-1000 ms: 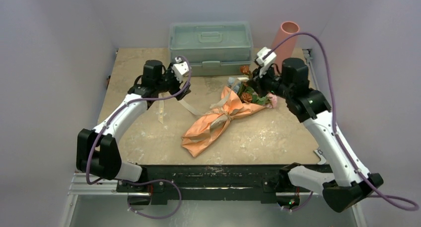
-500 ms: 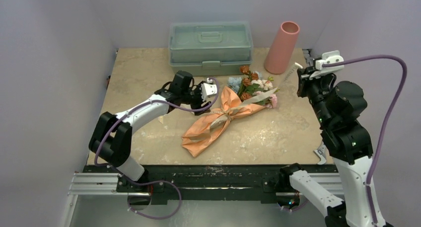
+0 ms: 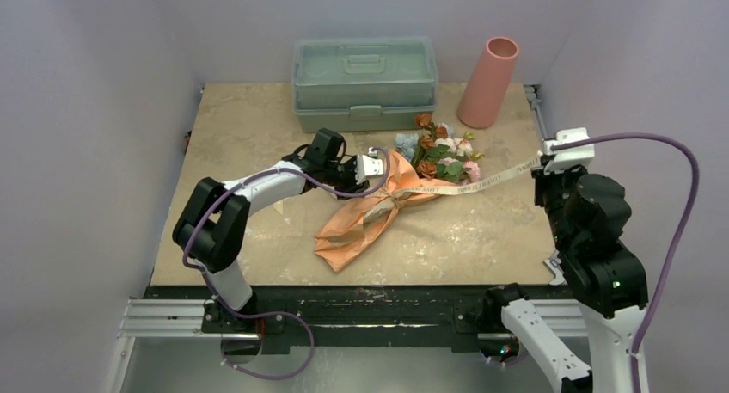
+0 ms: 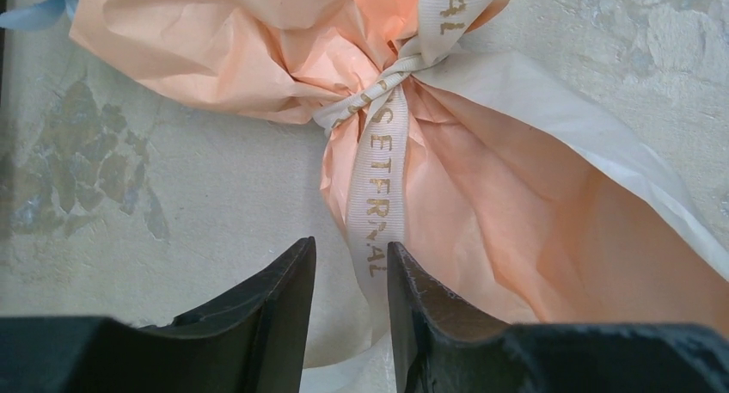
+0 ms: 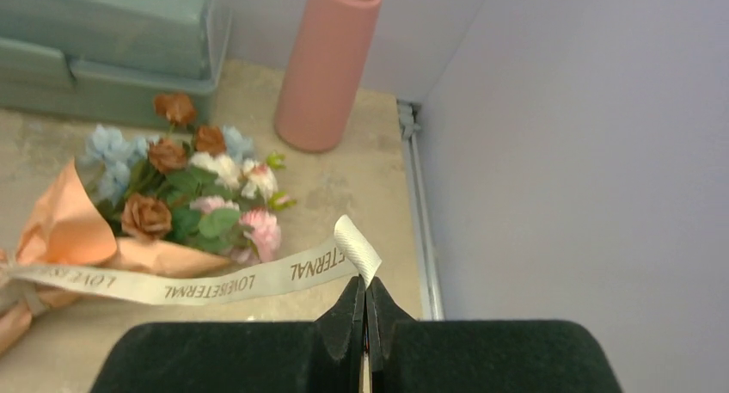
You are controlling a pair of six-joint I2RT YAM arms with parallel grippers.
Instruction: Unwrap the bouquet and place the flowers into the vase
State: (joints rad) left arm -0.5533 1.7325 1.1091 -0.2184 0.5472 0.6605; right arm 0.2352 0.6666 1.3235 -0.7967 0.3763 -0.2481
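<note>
The bouquet point(image 3: 365, 219) lies in orange paper mid-table, its flowers point(image 3: 440, 150) pointing toward the pink vase point(image 3: 487, 83), which stands upright at the back right. My right gripper point(image 5: 365, 291) is shut on the free end of the beige ribbon point(image 5: 215, 283), which is stretched taut from the knot out to the right. My left gripper point(image 4: 351, 260) sits low beside the cinched middle. Its jaws are apart, with the other ribbon tail point(image 4: 376, 195) running between them below the knot point(image 4: 404, 64) and a gap showing beside it.
A grey-green lidded box point(image 3: 364, 82) stands at the back centre, just behind the blooms. A metal rail point(image 5: 419, 212) runs along the table's right edge by the purple wall. The table's front edge lies below the paper's lower end.
My right gripper has drawn the ribbon end away to the right, pulling it long and taut. My left gripper has moved right to the knot and its jaws have narrowed around the other tail.
</note>
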